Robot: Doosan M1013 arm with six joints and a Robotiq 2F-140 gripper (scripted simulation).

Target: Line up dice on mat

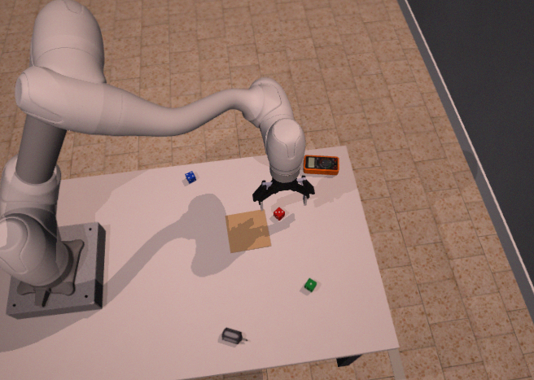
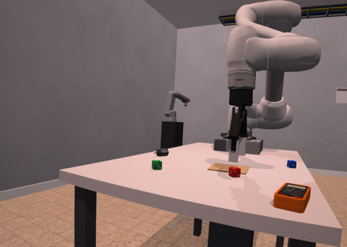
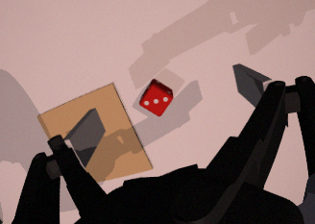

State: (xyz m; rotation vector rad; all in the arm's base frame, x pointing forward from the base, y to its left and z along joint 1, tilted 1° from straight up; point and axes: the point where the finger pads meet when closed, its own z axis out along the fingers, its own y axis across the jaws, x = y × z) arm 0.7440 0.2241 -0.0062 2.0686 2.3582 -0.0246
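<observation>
A red die [image 1: 278, 213] lies flat on the white table just off the far right corner of the tan mat [image 1: 247, 230]; its top shows three pips in the wrist view [image 3: 157, 98]. My gripper [image 1: 282, 200] hangs open and empty a little above the table, over the red die. A blue die [image 1: 190, 176] lies at the back of the table, left of the mat. A green die [image 1: 309, 284] lies toward the table's front right. In the side view the red die [image 2: 234, 171] sits at the mat's near edge [image 2: 227, 168], the green die [image 2: 156, 164] to the left, the blue die [image 2: 291, 163] to the right.
An orange multimeter [image 1: 321, 164] lies at the table's far right corner, close behind the gripper. A small dark motor-like part [image 1: 232, 335] lies near the front edge. The arm's base [image 1: 54, 272] stands at the table's left end.
</observation>
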